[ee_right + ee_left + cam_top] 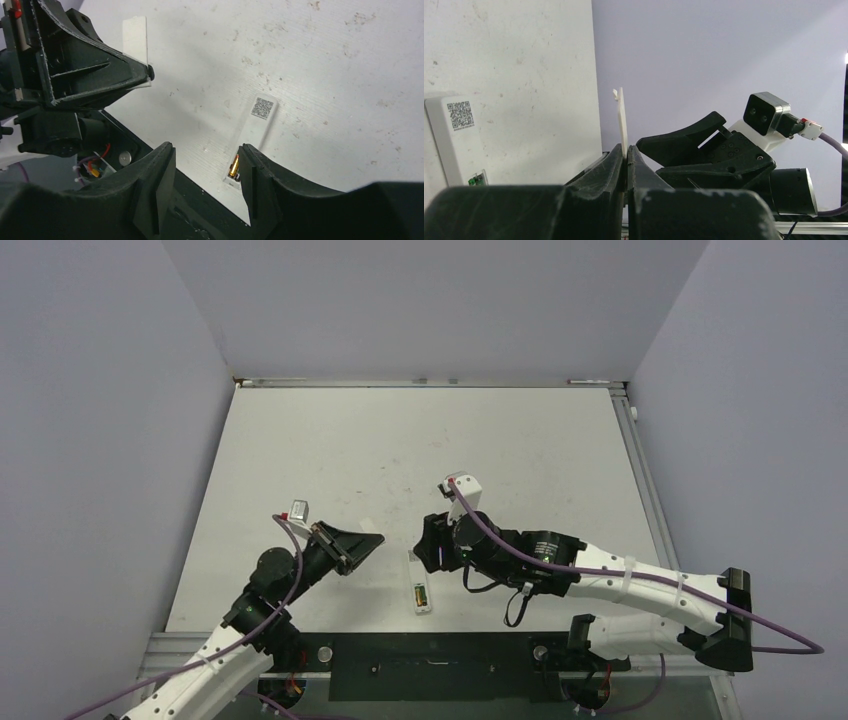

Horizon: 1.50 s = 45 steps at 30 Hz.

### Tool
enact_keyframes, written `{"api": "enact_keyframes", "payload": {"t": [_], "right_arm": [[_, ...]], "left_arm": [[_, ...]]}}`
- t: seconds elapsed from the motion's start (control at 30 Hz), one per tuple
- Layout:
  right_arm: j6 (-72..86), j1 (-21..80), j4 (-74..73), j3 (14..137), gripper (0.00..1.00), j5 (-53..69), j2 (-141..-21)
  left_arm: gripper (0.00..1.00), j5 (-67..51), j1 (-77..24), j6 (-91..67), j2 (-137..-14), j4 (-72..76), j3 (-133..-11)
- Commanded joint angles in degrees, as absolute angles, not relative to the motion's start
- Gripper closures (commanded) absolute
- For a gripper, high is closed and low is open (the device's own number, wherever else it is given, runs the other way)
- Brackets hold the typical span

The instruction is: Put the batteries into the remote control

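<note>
The white remote control (427,606) lies near the table's front edge, recess side up. A gold-orange battery (233,166) sits in the recess near its front end, and a QR label (262,107) marks the far end. A second, dark battery is mostly hidden behind my right finger. My right gripper (207,165) hovers open high above the remote's left side, nothing between its fingers. To the left, my left gripper (626,155) is shut on a thin white plate (623,120), held upright off the table. In the left wrist view the remote (454,140) lies at the left.
The table's front edge and a black base rail (430,665) run just in front of the remote. The two grippers face each other closely, the left gripper (372,538) and the right gripper (432,540) about a hand-width apart. Grey walls enclose the table.
</note>
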<state>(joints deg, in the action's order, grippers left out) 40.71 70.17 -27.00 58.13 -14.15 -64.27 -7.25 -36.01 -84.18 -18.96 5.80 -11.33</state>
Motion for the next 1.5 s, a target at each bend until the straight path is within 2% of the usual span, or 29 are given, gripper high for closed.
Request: {"api": "enact_keyframes", "payload": {"t": [0.0, 0.17, 0.3, 0.4, 1.03, 1.2, 1.47], "right_arm": [[39.87, 70.35, -33.09, 58.62, 0.51, -14.10, -63.19], [39.82, 70.40, -35.36, 55.41, 0.51, -13.56, -60.53], [40.12, 70.38, -35.28, 53.75, 0.51, -12.99, -58.08], [40.25, 70.49, -35.22, 53.00, 0.51, -12.04, -57.06], [39.86, 70.46, -34.65, 49.98, 0.51, -10.63, -54.33], [39.90, 70.44, -34.41, 49.57, 0.51, -10.40, -54.07], [40.23, 70.49, -33.87, 49.13, 0.51, -10.02, -54.52]], "left_arm": [[1.00, -12.78, -36.77, -90.77, -22.08, 9.00, -6.85], [1.00, -15.17, -45.48, -92.10, -34.30, 20.03, -4.86], [1.00, -9.62, -54.42, -94.02, -39.56, 28.58, -2.29], [1.00, -7.05, -57.56, -92.42, -42.65, 32.43, -1.75], [0.94, -10.20, -58.52, -91.82, -76.75, 66.10, -1.32], [0.92, -9.81, -58.55, -93.06, -79.79, 69.84, -0.26], [0.84, -8.97, -58.58, -92.54, -77.57, 66.54, 0.00]]}}
